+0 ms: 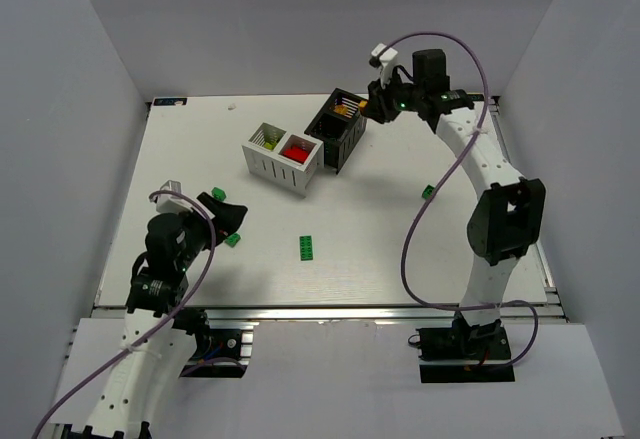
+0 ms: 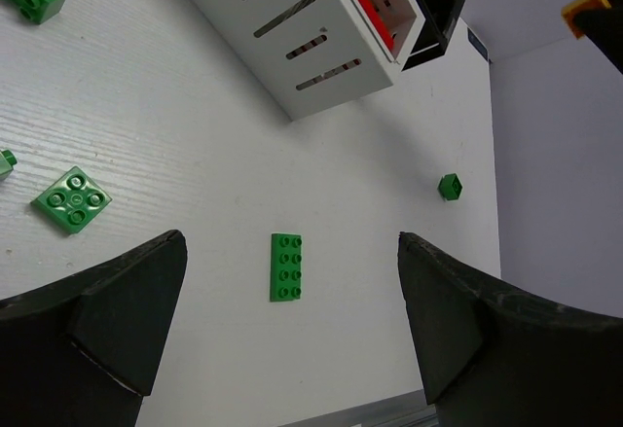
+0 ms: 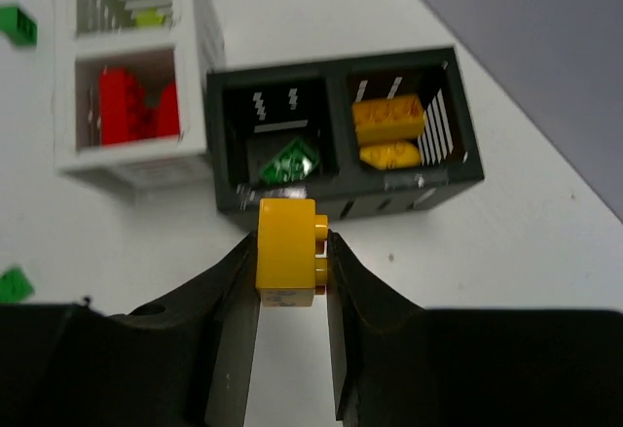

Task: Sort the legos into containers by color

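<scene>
**Note-taker:** Right side, status?

**Me:** My right gripper point(image 3: 290, 286) is clamped on one orange-yellow brick point(image 3: 285, 247), studs pointing sideways; it hangs over the wall of the black container point(image 3: 341, 198) nearest my wrist camera, on the side of the compartment holding a dark green brick point(image 3: 287, 161).

**Note-taker:** What could go wrong?

**Me:** If I let go here, I judge it drops in with the green, clips the rim, or falls outside; the cause would be my position, since the stored orange-yellow bricks point(image 3: 387, 130) lie in the other compartment. It sits squarely between my fingers.

**Note-taker:** Left side?

**Me:** My left gripper point(image 2: 292, 325) is spread wide and holds nothing; it is well apart from the black container, to the left of the long green brick point(image 2: 285, 266).

**Note-taker:** Which view adds what?

**Me:** The right wrist view best shows the grip and the sorted contents, including red bricks point(image 3: 136, 106) in the white container point(image 3: 131, 166) just beside the black one. The top view shows loose pieces on the table point(image 1: 200, 159) that the wrist misses: a small green brick point(image 1: 427, 192) and a square green brick point(image 1: 232, 239).
</scene>
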